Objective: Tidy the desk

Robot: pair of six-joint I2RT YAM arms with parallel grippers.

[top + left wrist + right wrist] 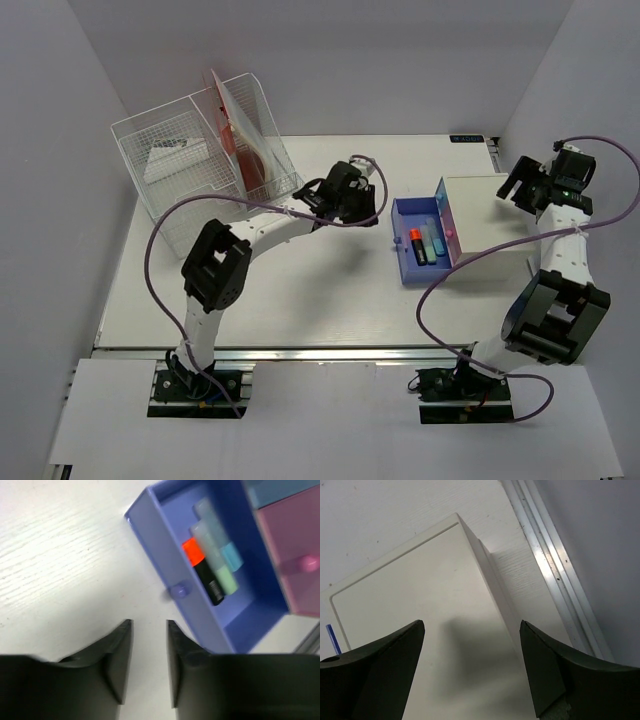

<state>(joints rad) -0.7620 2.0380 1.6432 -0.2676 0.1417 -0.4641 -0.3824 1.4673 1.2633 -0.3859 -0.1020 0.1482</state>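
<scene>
The desk (300, 290) is a white tabletop with a silver rail (300, 353) along its front. A small white drawer box (495, 230) stands on its right side. The box's blue drawer (405, 262) is pulled out and holds an orange-and-black highlighter (200, 565) and two pale ones (220, 560). My left gripper (149, 624) hovers over bare desk just left of the drawer's knob (179, 590). Its jaws are slightly apart and empty. My right gripper (471, 624) is wide open and empty above the top of the box (420, 595).
A clear wire-mesh file organizer (190, 160) with red folders (235, 125) stands at the back left. A pink drawer front (290, 555) sits shut above the blue drawer. An aluminium rail (555, 565) runs along the desk's right edge, with grey walls on three sides.
</scene>
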